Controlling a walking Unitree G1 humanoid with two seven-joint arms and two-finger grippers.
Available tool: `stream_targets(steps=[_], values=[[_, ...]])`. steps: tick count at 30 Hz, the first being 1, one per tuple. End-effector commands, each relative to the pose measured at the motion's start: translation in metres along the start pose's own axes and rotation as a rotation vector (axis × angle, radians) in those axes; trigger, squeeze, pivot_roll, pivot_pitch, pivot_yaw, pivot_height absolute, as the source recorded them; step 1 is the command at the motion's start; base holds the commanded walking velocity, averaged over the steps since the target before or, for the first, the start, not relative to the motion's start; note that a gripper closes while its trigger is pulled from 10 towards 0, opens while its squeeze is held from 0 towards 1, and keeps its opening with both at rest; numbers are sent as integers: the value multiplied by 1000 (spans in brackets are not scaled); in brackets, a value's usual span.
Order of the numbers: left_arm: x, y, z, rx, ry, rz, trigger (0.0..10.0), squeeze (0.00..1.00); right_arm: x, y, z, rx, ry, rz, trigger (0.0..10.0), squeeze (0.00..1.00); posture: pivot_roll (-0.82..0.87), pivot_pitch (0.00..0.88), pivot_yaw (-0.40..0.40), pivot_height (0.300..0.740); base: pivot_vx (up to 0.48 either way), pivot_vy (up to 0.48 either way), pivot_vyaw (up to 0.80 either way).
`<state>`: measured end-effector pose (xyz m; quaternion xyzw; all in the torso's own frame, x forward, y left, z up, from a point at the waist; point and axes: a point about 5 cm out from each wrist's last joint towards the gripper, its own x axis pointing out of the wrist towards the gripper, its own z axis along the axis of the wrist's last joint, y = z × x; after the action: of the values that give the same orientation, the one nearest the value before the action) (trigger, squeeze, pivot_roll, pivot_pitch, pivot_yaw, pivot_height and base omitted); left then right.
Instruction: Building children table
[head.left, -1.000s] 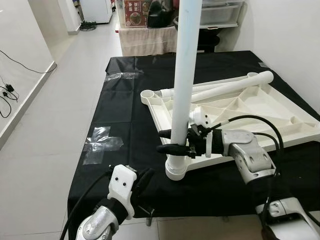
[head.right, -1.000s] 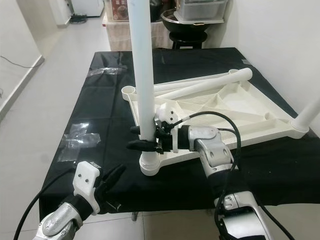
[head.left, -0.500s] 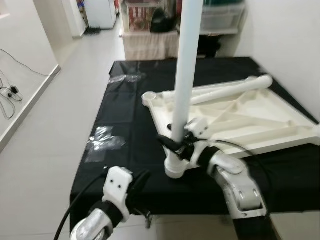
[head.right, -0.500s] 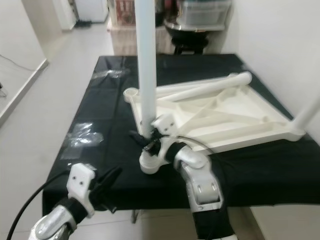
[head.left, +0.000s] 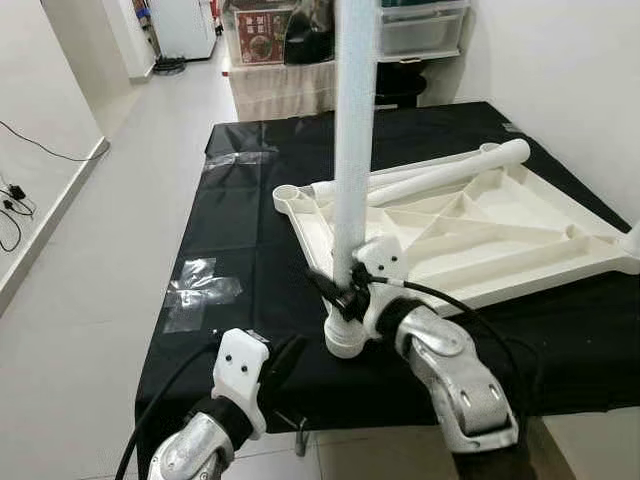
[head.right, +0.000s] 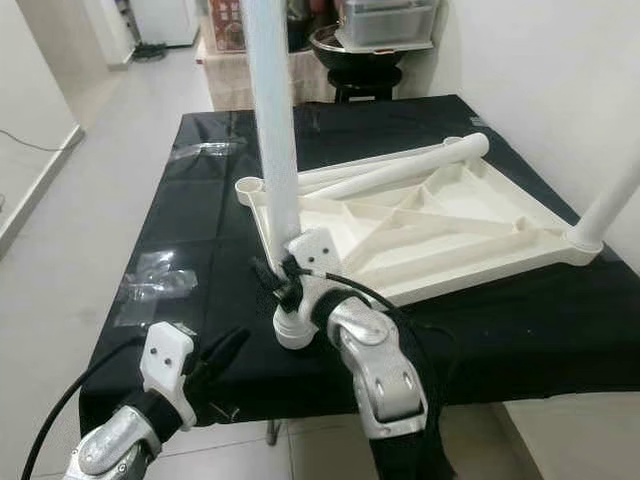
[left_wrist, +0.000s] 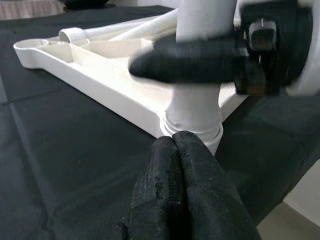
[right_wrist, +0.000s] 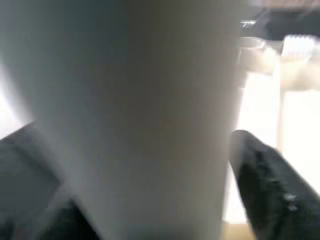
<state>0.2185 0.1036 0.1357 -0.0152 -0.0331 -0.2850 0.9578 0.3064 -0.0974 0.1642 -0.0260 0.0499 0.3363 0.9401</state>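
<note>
Fingers of right gripper (head.left: 340, 293) pinch upright table leg (head.left: 352, 150), centre frame, seated in corner socket (head.left: 345, 340) of inverted tabletop (head.left: 520, 235). Left gripper (left_wrist: 182, 192) pressed together, lower left. Rec.: keep leg vertical, twist firmly w/ steady downward pressure.

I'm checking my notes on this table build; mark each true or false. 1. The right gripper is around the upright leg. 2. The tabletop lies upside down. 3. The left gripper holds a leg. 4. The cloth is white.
1. True: the right gripper straddles the upright leg.
2. True: the tabletop shows its ribs.
3. False: the left gripper is shut on nothing.
4. False: the cloth is black.
</note>
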Motion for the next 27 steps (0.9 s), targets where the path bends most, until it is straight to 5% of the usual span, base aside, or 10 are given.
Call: stream_targets(steps=[1,7,8,15,22,23,24,25,27], values=[[-1,2,-4,-1,24,-3,10000,0,3,4,12,6,-48,86,10000,1000,19,131,28,740,0,0,0],[-2,1,-3,-3,24,-5,10000,0,-5,0,36,-140,-108,426,10000,941,30,130,26,740,0,0,0],[-2,1,-3,-3,24,-5,10000,0,-5,-1,36,-174,-95,481,10000,0,36,131,27,740,0,0,0],[-3,0,-3,1,26,-4,10000,0,-3,-12,40,-211,-64,608,10000,0,46,131,25,740,0,0,0],[-3,-1,-3,4,28,-3,10000,0,9,-32,43,-205,-60,592,10000,0,56,132,24,740,0,0,0],[-3,-1,-3,4,28,-2,10000,0,9,-34,42,-200,-59,598,8235,0,56,132,24,740,0,0,0],[-3,-1,-3,4,28,-2,10000,0,9,-34,42,-200,-59,598,8235,0,56,132,24,740,0,0,0],[-3,-2,-3,3,28,-3,10000,0,9,-36,42,-192,-62,600,0,0,57,133,23,740,0,0,0],[-3,-2,-3,3,28,-3,10000,0,9,-38,41,-183,-62,602,0,0,58,135,24,740,0,0,0]])
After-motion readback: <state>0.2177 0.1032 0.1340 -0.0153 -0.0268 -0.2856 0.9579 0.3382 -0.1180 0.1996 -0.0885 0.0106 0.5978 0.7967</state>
